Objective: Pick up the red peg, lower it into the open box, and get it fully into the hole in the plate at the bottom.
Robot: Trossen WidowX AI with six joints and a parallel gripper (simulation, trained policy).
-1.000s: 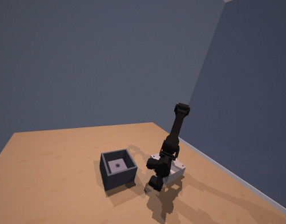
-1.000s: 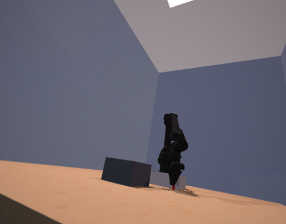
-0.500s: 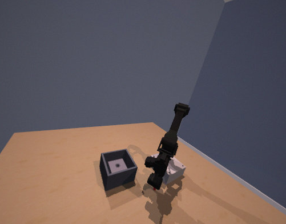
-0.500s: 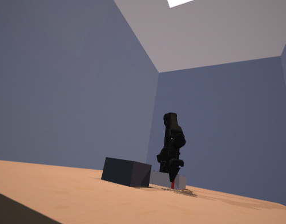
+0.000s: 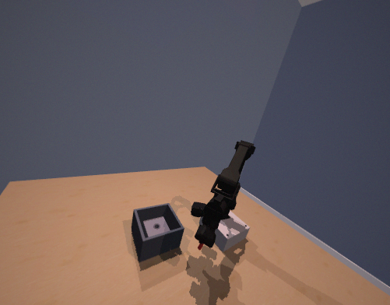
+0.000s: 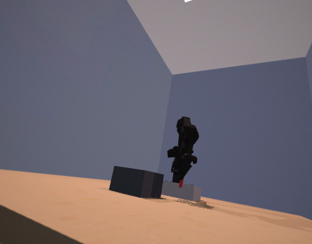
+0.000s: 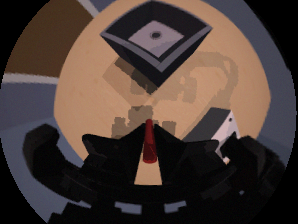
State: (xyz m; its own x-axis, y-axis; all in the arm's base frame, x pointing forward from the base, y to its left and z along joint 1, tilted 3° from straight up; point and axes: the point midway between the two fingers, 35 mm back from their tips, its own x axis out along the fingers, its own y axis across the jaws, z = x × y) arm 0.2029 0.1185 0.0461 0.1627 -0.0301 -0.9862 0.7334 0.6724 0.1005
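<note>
So the black two-finger gripper [image 5: 202, 243] [image 6: 179, 180] [image 7: 149, 126] was clamped on the slim red cylindrical peg [image 5: 200, 247] [image 6: 180, 183] [image 7: 149, 142], one fingertip on either side of it. The peg poked out below the tips and, going by the exterior view, it was off the wooden tabletop [image 5: 85, 272] [image 6: 86, 215] [image 7: 80, 95], leaning a bit rather than dead upright.

Going outward, the dark grey square open-topped box [image 5: 162, 242] [image 6: 127, 180] [image 7: 160, 72] stood apart from the peg, off to one side. Down inside it was the pale square plate [image 5: 150, 230] [image 7: 142, 37] with a small dark round hole [image 5: 156, 226] [image 7: 156, 35] around its middle. The low whitish-grey block [image 5: 234, 238] [image 6: 192, 192] [image 7: 210, 125] sat on the far side, close to the arm, and had no obvious part in this.

I'd call the step in hand lifting and carrying, with the insertion not yet started. To do it well, I'd have kept the squeeze firm and raised the peg's low end clear of the box rim before going sideways. Then I'd have centred over the hole, straightened that lean, and gone down slowly, keeping the fingers away from the walls. Letting go early looked like the silly way to lose it: a tilted peg could easily catch the hole's edge and flop over on the plate.
</note>
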